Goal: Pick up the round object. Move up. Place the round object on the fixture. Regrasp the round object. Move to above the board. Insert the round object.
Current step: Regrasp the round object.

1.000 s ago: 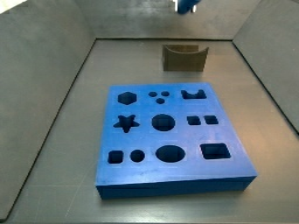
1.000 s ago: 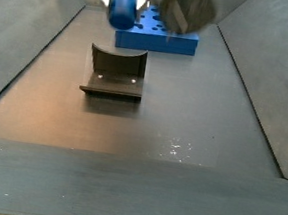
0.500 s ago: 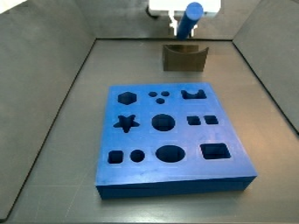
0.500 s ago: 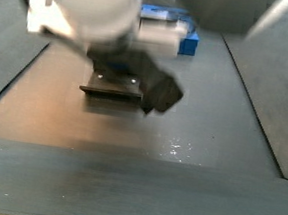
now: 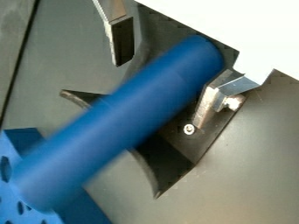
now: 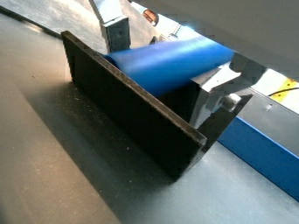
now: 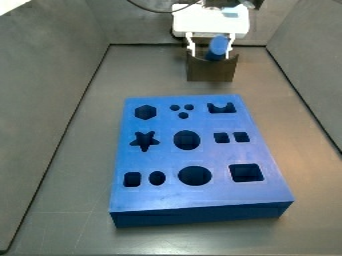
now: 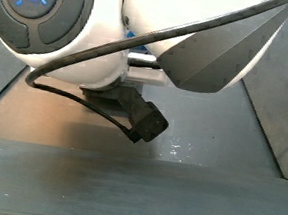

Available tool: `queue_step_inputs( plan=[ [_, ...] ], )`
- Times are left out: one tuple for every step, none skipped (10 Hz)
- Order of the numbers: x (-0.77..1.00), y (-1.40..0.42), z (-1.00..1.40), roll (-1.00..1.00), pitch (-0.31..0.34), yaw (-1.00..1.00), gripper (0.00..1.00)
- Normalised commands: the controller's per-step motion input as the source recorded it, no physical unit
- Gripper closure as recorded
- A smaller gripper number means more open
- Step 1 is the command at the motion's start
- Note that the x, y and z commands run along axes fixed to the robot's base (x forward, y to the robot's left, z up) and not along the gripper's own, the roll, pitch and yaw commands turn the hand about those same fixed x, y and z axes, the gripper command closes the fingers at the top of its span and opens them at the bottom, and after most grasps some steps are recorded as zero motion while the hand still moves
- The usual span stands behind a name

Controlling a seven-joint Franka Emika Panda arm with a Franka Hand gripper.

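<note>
The round object, a smooth blue cylinder peg [image 5: 122, 131], lies across the curved notch of the dark fixture [image 5: 176, 166]; both wrist views show this, and the peg [image 6: 163, 63] rests behind the fixture's front wall [image 6: 128, 118]. My gripper [image 5: 172, 67] straddles the peg's far end, one finger [image 5: 122, 39] standing clear of it, the other finger [image 5: 219, 94] close beside it. In a side view my gripper [image 7: 214, 42] is down at the fixture [image 7: 211, 68] at the tray's far end. The blue board [image 7: 194, 150] with dark shaped holes lies mid-tray.
Grey tray walls [image 7: 80, 90] slope up on both sides. In a side view the arm's white body [image 8: 77, 30] fills much of the picture's upper half and hides the fixture and the board. A corner of the board [image 6: 263, 157] shows beside the fixture.
My gripper has come down with the peg from above the tray's far end onto the fixture. The peg now lies in the notch, with a gap at one finger.
</note>
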Motion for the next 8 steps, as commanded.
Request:
queue_step_inputs(
  plan=[
    [0.0, 0.0, 1.0, 0.0, 0.031, -0.01, 0.0],
    [-0.01, 0.01, 1.0, 0.01, 0.031, -0.01, 0.0],
    [-0.02, 0.0, 1.0, 0.03, 0.029, 0.0, 0.0],
    [-0.03, 0.0, 1.0, 0.05, 0.03, 0.0, 0.0],
    [-0.04, 0.0, 0.9, 0.05, 0.033, -0.01, 0.0],
    [-0.04, 0.0, 0.73, 0.06, 0.036, 0.0, 0.0],
    [-0.04, 0.0, 0.61, 0.06, 0.038, 0.0, 0.0],
    [-0.04, 0.0, 0.37, 0.06, 0.046, -0.01, 0.0]
  ],
)
